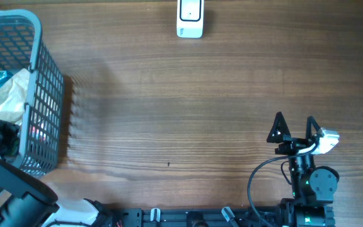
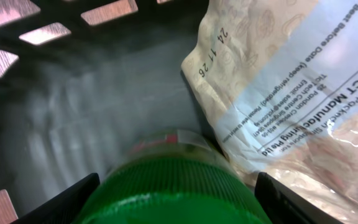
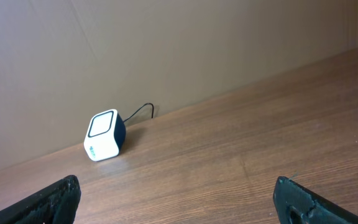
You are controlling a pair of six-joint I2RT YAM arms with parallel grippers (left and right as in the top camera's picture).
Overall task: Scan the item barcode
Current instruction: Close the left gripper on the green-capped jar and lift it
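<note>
Inside the basket [image 2: 17, 81], at the upper left of the overhead view, my left claw [image 2: 176, 199] straddles a green lid [image 2: 166, 186] low in the middle of my wrist view. 1 finger [image 2: 61, 199] shows at the lower left and the other at the lower right, each right beside the lid's ribbed edge. I cannot tell whether they press on it or only flank it. The lid tops a container standing upright on the basket floor, with a hint of red label beyond it. A crinkly printed bag [image 2: 291, 74] fills the upper right and leans against the container.

My right claw [image 1: 295, 123] hangs wide and empty over the table [image 1: 169, 113] at the lower right. The scanner [image 1: 190, 19] stands at the top centre, well apart from both claws.

To grip well, I judge I should close squarely on the ribbed sides, keep the bag out of the pinch, and lift straight up, clear of the basket wall
</note>
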